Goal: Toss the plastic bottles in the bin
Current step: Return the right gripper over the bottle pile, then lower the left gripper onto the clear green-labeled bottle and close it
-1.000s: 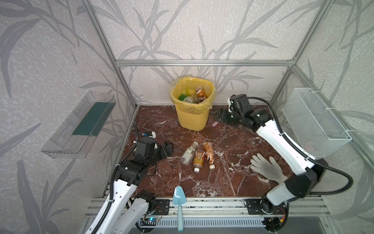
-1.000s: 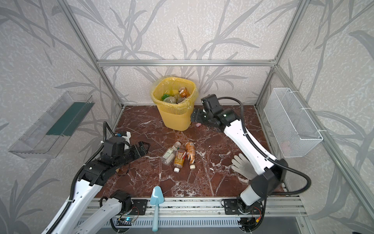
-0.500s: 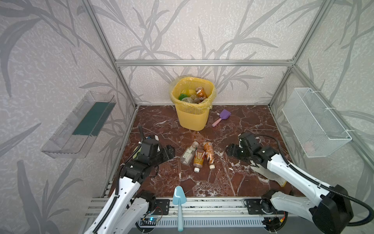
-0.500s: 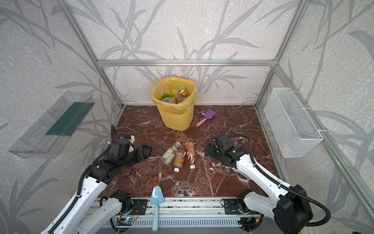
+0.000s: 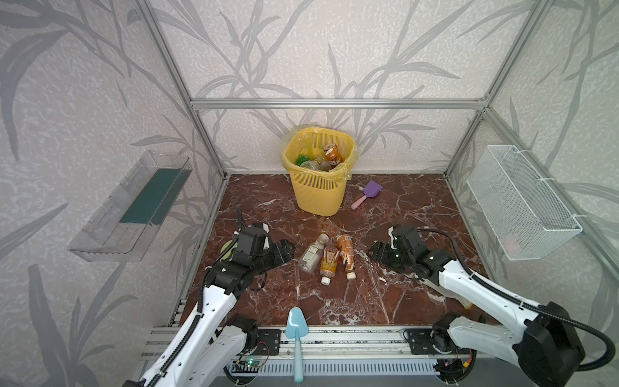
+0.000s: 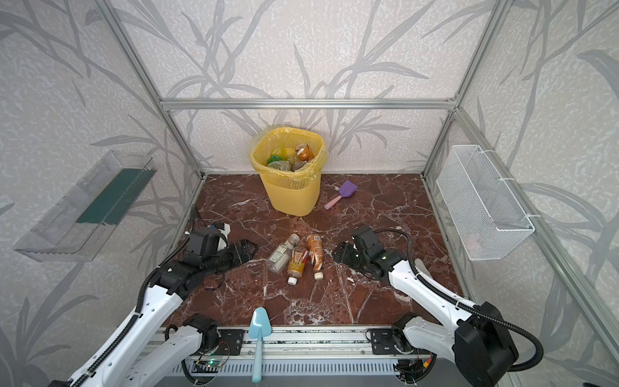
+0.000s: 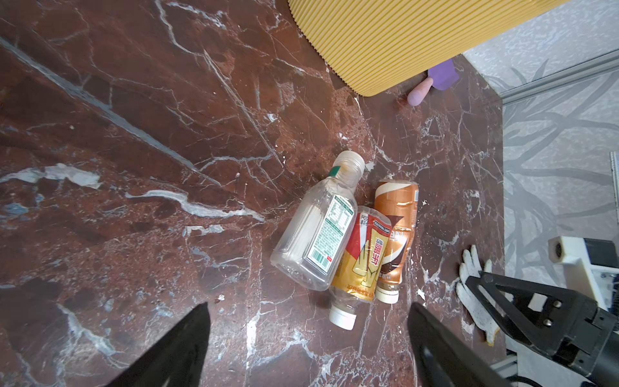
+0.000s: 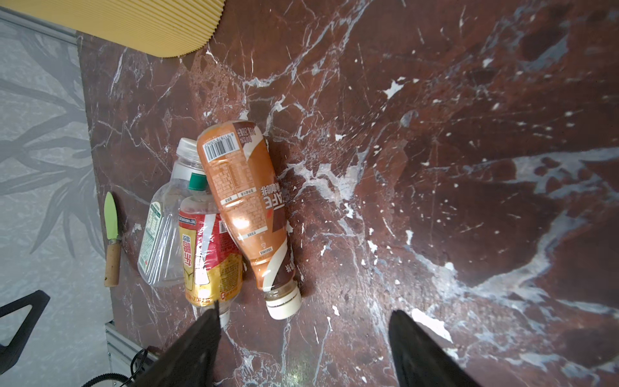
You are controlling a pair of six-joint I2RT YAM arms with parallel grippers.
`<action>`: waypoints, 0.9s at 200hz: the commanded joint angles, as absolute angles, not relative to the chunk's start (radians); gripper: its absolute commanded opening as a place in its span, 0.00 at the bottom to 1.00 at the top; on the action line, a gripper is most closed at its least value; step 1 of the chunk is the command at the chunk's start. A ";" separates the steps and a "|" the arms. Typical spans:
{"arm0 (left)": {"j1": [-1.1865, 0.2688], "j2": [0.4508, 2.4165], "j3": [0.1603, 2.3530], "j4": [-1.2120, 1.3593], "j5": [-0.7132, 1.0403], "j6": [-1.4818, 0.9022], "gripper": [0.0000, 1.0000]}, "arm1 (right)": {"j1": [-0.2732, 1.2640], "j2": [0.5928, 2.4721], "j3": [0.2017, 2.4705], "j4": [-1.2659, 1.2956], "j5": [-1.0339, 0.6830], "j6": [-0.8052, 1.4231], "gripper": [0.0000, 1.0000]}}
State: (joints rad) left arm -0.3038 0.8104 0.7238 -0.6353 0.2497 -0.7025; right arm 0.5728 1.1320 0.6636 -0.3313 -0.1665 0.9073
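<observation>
Three plastic bottles lie side by side mid-floor: a clear one [image 5: 312, 253], a red-and-yellow labelled one [image 5: 329, 264] and a brown-orange one [image 5: 345, 256] with a white cap. My left gripper [image 5: 288, 248] is low just left of them, open and empty; in its wrist view [image 7: 308, 306] the bottles [image 7: 361, 258] lie ahead of the jaws. My right gripper [image 5: 373, 254] is low on their right, open and empty. In its wrist view [image 8: 304, 308] one fingertip overlaps the red-and-yellow bottle's cap end [image 8: 207, 258]. The yellow bin [image 5: 318, 197] at the back holds several bottles [image 5: 331, 152].
A purple shovel [image 5: 366, 194] lies right of the bin and a blue shovel [image 5: 296, 335] on the front rail. A white glove [image 7: 475, 295] lies under my right arm. A green-bladed tool [image 8: 112, 231] sits by the left wall. Wire basket [image 5: 522, 201] right, clear tray [image 5: 134, 204] left.
My right arm has swung from beside the bin down to the floor right of the bottles, uncovering the purple shovel. Its jaws have narrowed a little. My left gripper has edged toward the bottles.
</observation>
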 commanded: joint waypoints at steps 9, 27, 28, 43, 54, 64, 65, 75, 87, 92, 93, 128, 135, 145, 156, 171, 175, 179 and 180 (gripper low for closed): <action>-0.332 0.865 0.726 -0.600 0.306 -0.677 0.91 | 0.582 1.148 0.615 -0.243 -0.214 0.958 0.79; -0.362 0.890 0.725 -0.585 0.292 -0.673 0.91 | 0.586 1.157 0.604 -0.231 -0.224 0.966 0.79; -0.365 0.891 0.725 -0.584 0.290 -0.673 0.91 | 0.587 1.158 0.604 -0.230 -0.224 0.966 0.79; -0.391 0.917 0.732 -0.581 0.265 -0.661 0.91 | 0.589 1.157 0.599 -0.228 -0.225 0.968 0.79; -0.410 0.941 0.746 -0.586 0.243 -0.649 0.91 | 0.592 1.154 0.598 -0.228 -0.225 0.968 0.79; -0.431 0.965 0.758 -0.590 0.217 -0.638 0.91 | 0.591 1.150 0.596 -0.227 -0.226 0.969 0.79; -0.434 0.967 0.759 -0.589 0.214 -0.637 0.91 | 0.592 1.149 0.596 -0.227 -0.228 0.970 0.79; -0.454 0.992 0.768 -0.589 0.191 -0.626 0.91 | 0.592 1.146 0.594 -0.219 -0.229 0.974 0.79; -0.474 1.027 0.781 -0.582 0.170 -0.615 0.91 | 0.592 1.143 0.593 -0.218 -0.230 0.976 0.79; -0.481 1.041 0.785 -0.577 0.164 -0.612 0.91 | 0.592 1.143 0.593 -0.218 -0.232 0.974 0.79; -0.483 1.045 0.786 -0.576 0.163 -0.611 0.91 | 0.591 1.143 0.592 -0.218 -0.232 0.975 0.79; -0.496 1.119 0.785 -0.495 0.187 -0.598 0.92 | 0.591 1.134 0.592 -0.227 -0.232 0.974 0.79; -0.497 1.131 0.790 -0.491 0.182 -0.594 0.92 | 0.591 1.130 0.590 -0.228 -0.230 0.974 0.78; -0.498 1.151 0.797 -0.491 0.171 -0.586 0.92 | 0.591 1.125 0.588 -0.228 -0.229 0.974 0.78; -0.498 1.173 0.808 -0.493 0.166 -0.574 0.92 | 0.592 1.122 0.586 -0.228 -0.227 0.975 0.78; -0.497 1.204 0.816 -0.486 0.168 -0.566 0.92 | 0.591 1.121 0.585 -0.230 -0.228 0.976 0.78; -0.498 1.211 0.818 -0.484 0.169 -0.565 0.92 | 0.592 1.121 0.586 -0.231 -0.227 0.976 0.78; -0.498 1.218 0.820 -0.480 0.171 -0.564 0.92 | 0.592 1.122 0.585 -0.231 -0.227 0.975 0.78; -0.498 1.219 0.819 -0.479 0.173 -0.564 0.92 | 0.592 1.122 0.585 -0.231 -0.227 0.975 0.78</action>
State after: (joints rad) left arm -0.4953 1.1877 0.7837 -0.5091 0.1879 -0.5972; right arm 0.5873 1.1416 0.5968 -0.2325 -0.2268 0.9730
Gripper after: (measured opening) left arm 0.922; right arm 0.783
